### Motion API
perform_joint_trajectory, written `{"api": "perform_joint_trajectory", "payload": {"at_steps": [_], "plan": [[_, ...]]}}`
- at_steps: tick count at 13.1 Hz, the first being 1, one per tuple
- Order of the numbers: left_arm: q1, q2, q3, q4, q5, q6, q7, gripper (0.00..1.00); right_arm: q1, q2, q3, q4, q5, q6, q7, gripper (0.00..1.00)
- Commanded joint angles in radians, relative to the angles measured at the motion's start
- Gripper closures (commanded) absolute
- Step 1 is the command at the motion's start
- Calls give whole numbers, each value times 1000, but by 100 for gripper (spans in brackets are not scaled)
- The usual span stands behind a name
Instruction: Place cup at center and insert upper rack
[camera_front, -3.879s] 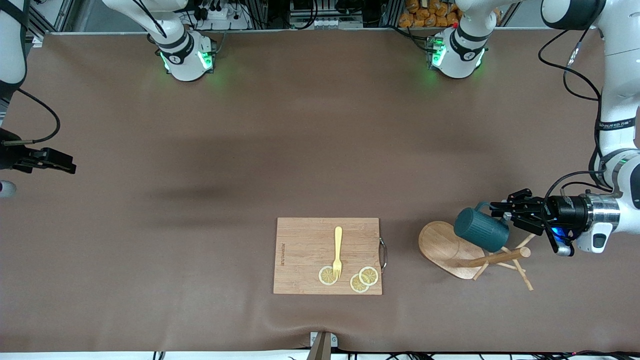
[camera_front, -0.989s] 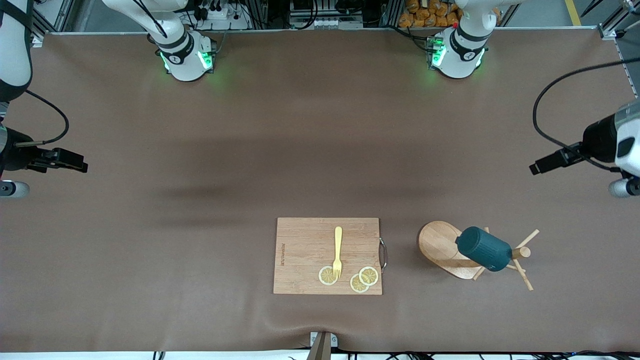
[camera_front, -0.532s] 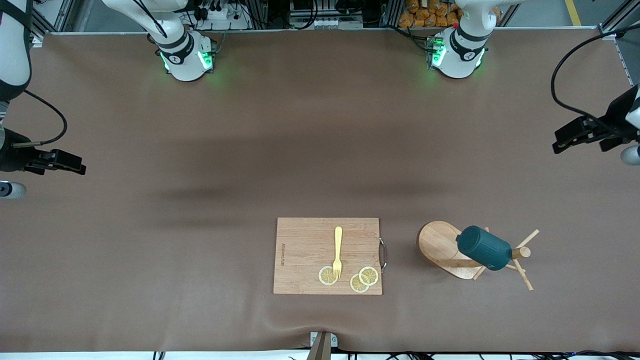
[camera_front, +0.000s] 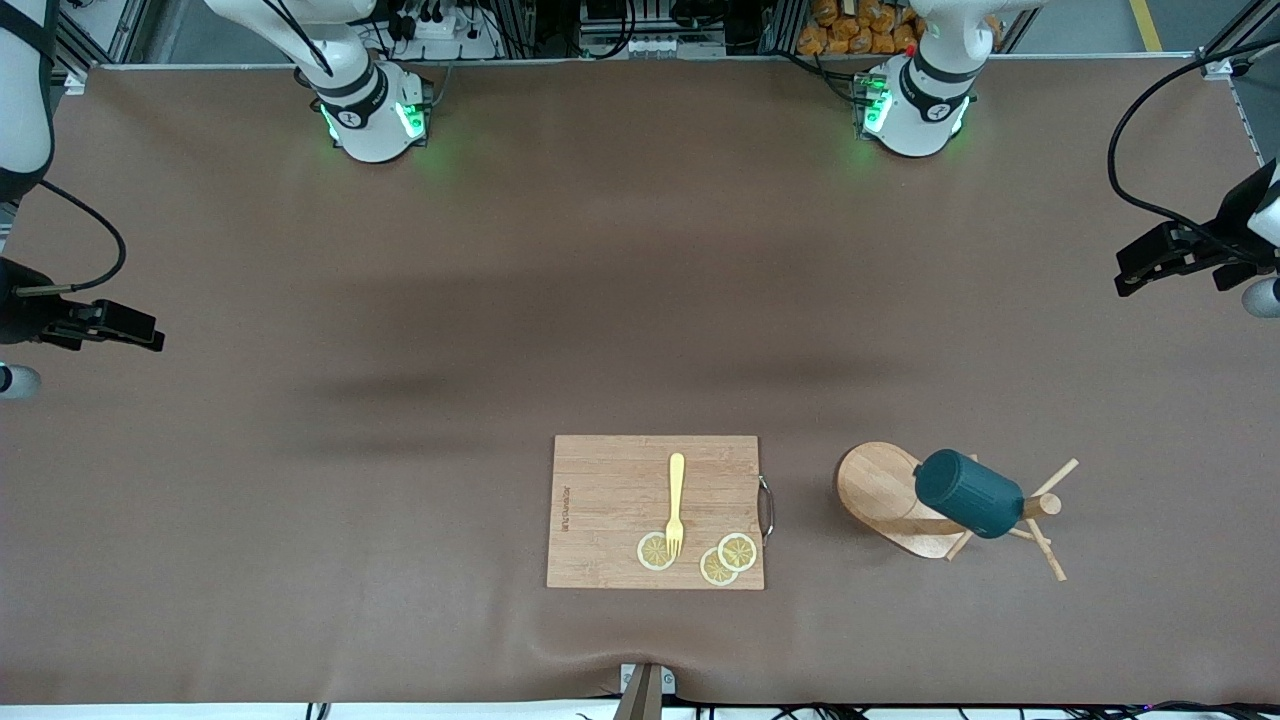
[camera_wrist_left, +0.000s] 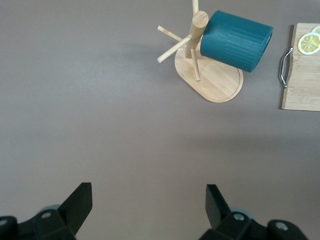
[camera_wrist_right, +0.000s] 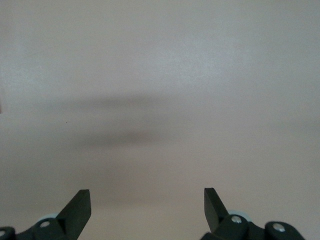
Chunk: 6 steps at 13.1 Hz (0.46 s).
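Observation:
The dark teal cup (camera_front: 968, 507) lies on its side, hung on a peg of the upper rack (camera_front: 880, 490), a light wooden mug tree that stands upright near the left arm's end of the table. The left wrist view shows the cup (camera_wrist_left: 237, 40) against the rack's post, above its oval base (camera_wrist_left: 220, 82). My left gripper (camera_front: 1128, 277) hangs open and empty (camera_wrist_left: 147, 192) by the table's end, well apart from the rack. My right gripper (camera_front: 150, 335) waits open (camera_wrist_right: 146, 197) at the right arm's end, over bare table.
A rectangular wooden cutting board (camera_front: 610, 500) lies beside the rack toward the table's middle, with a yellow fork (camera_front: 676, 500) and lemon slices (camera_front: 655, 551) on it. Its metal handle (camera_front: 767, 508) faces the rack. The two arm bases stand along the table's back edge.
My left gripper, earlier at the cup's handle beside the rack, has let go and drawn away to the table's end. The cup stays hung on the rack. The right gripper has barely shifted.

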<state>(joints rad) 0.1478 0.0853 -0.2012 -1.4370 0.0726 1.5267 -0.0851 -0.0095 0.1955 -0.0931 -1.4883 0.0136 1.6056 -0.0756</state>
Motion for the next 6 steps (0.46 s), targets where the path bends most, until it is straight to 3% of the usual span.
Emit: {"api": "perform_joint_trajectory", "payload": {"at_steps": [1,6], "plan": [[1,-18,-1,-20,0,1,21,0,-9,-10,4,-4,6,5,13,0],[-4,33,-3,-17,-46,12,2,0,-6,-11,6,-3,9,1,14,0]]}}
